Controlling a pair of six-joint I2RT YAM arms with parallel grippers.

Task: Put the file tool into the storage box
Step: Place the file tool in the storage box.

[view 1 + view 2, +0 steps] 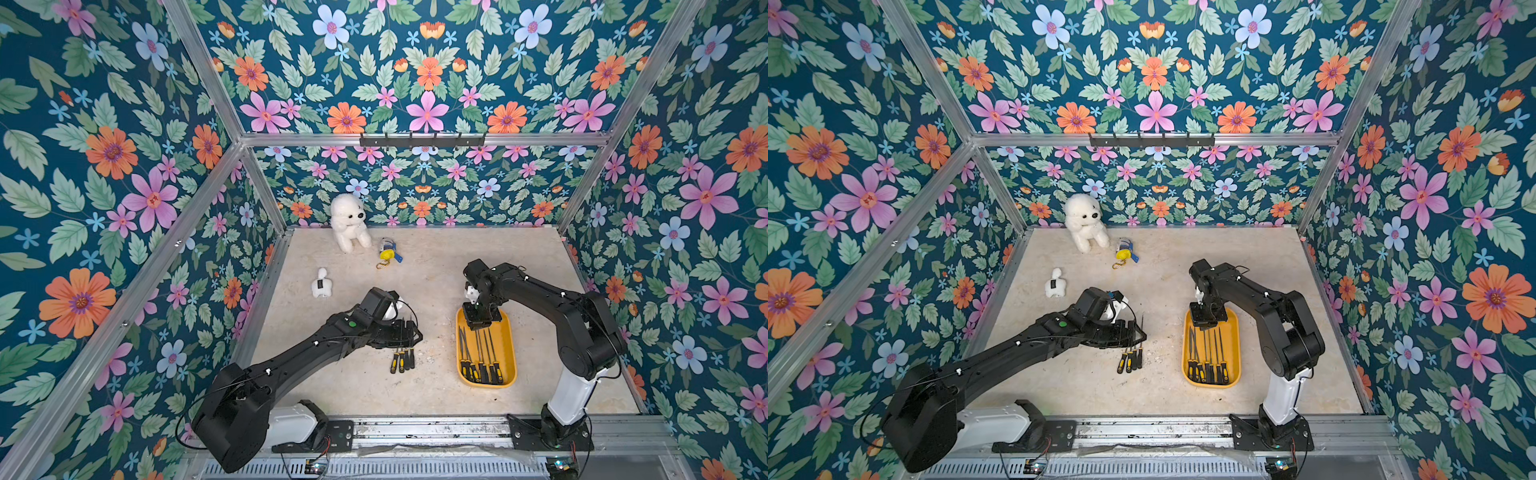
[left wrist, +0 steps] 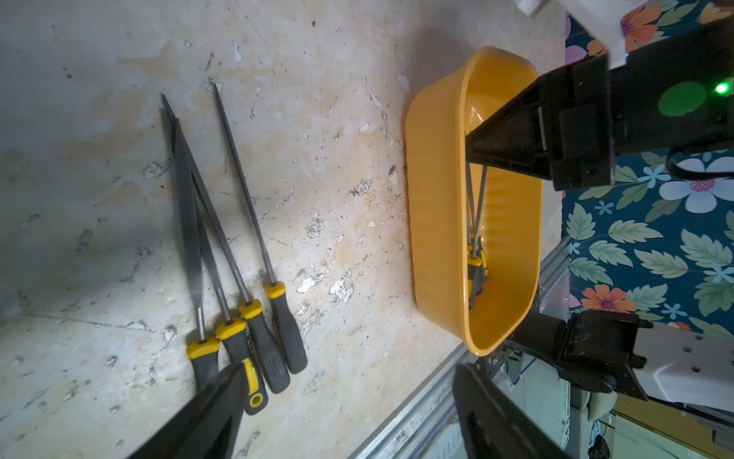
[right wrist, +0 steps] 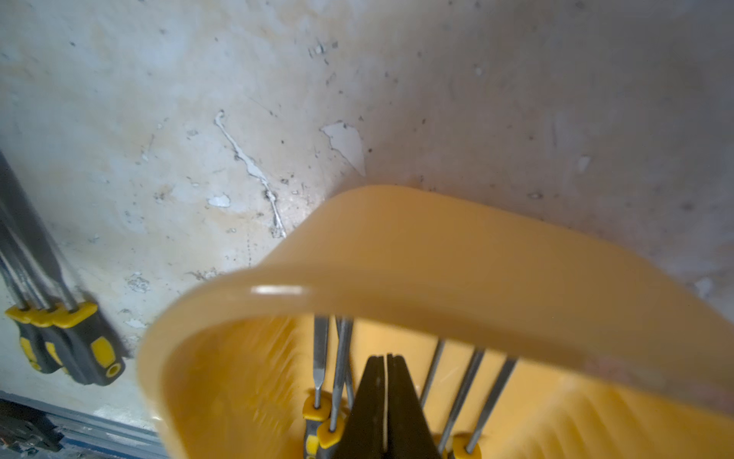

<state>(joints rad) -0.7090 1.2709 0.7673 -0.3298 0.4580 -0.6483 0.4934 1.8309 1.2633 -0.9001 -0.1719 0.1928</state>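
Observation:
Several file tools (image 1: 401, 359) (image 1: 1131, 359) with grey-and-yellow handles lie side by side on the table, seen close in the left wrist view (image 2: 238, 278). My left gripper (image 1: 410, 332) (image 2: 349, 373) hovers over their shafts, open, with nothing between its fingers. The yellow storage box (image 1: 509, 353) (image 1: 1234, 353) (image 2: 437, 218) sits to the right and holds several more files (image 1: 480, 361) (image 3: 337, 357). My right gripper (image 1: 478, 323) (image 3: 385, 357) is shut and empty, pointing down into the box's far end.
A white plush dog (image 1: 349, 222) sits at the back wall, with a yellow-and-blue keychain toy (image 1: 388, 251) beside it. A small white toy (image 1: 321, 284) lies left of centre. A metal rail (image 1: 415, 430) runs along the table's front edge. Floral walls enclose the sides.

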